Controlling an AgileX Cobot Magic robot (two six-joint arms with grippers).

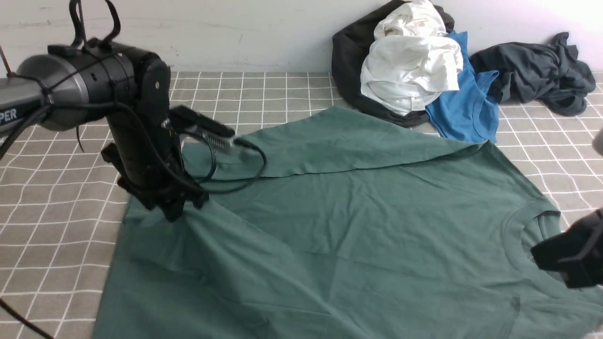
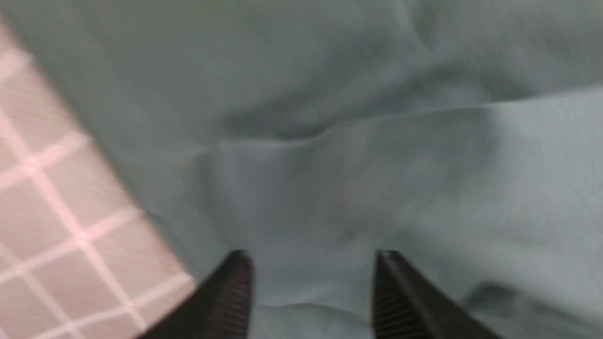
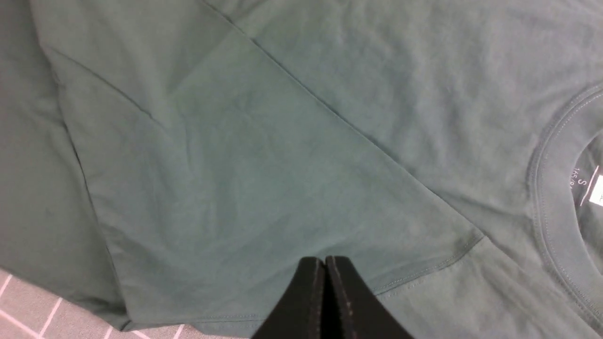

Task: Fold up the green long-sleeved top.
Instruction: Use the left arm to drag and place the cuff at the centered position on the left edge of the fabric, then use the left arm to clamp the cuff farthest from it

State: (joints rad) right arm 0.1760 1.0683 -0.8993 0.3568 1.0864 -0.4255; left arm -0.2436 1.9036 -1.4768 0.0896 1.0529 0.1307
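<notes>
The green long-sleeved top point(image 1: 353, 226) lies spread across the checked cloth, its crew neck point(image 1: 523, 226) toward the right and one sleeve folded over its far side. My left gripper point(image 1: 172, 209) hangs just over the top's left edge. In the left wrist view its fingers point(image 2: 235, 292) stand well apart, open, with rumpled green fabric point(image 2: 330, 141) below them. My right gripper point(image 1: 572, 256) is near the collar at the right edge. In the right wrist view it point(image 3: 324, 260) is shut on nothing, above a sleeve seam, with the white neck label point(image 3: 597, 190) nearby.
At the back, against the wall, sits a heap of clothes: a white garment point(image 1: 410, 61), a black one point(image 1: 348, 61), a blue shirt point(image 1: 464, 108) and a dark grey garment point(image 1: 537, 73). The grey checked cloth point(image 1: 52, 212) covers the surface around the top.
</notes>
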